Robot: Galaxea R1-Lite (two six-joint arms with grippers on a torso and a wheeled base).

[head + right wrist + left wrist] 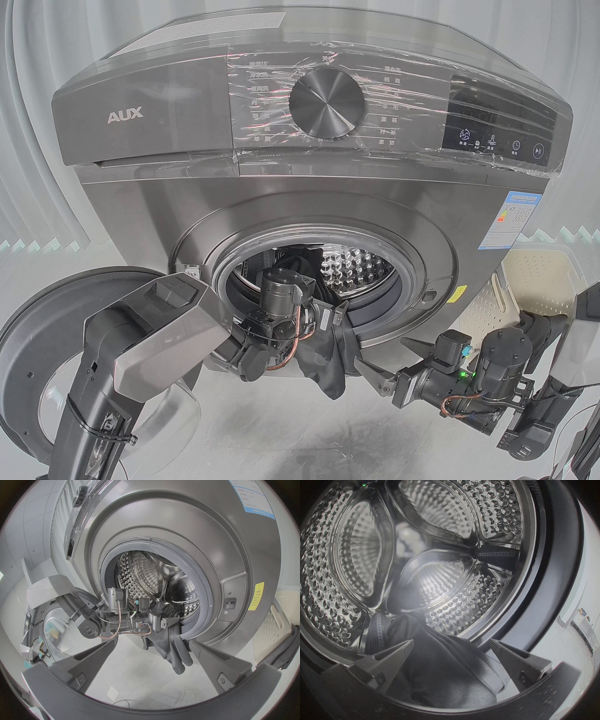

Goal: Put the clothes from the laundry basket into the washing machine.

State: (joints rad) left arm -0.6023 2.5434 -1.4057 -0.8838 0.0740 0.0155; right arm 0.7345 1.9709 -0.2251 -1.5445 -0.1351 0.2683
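At the mouth of the washing machine [350, 206]: left hand [450, 643], fingers spread wide, gripping nothing. Directly beneath and between those fingers, a dark garment [325, 369], draped across the grey door seal [200, 605], upper half already inside the drum [440, 573], lower half dangling outside toward the floor. Long axis running from the drum interior out over the lip and down, so roughly in line with the left hand's reach. Right hand [380, 351] lower and to the right, in front of the machine, likewise open and empty, fingertips aimed toward the hanging tail, near it but apart. Judged nearer to the inside half: the left; nearer to the dangling half: the right. Likely need next: lifting or pushing that tail inward over the seal, deeper than the lip, to prevent a slide back out. Farther right, beside the machine, laundry basket [544, 275] with more dark clothes [540, 328] slung over its rim, closest to the right arm. Door [31, 350] swung open on the left, apart from both hands.
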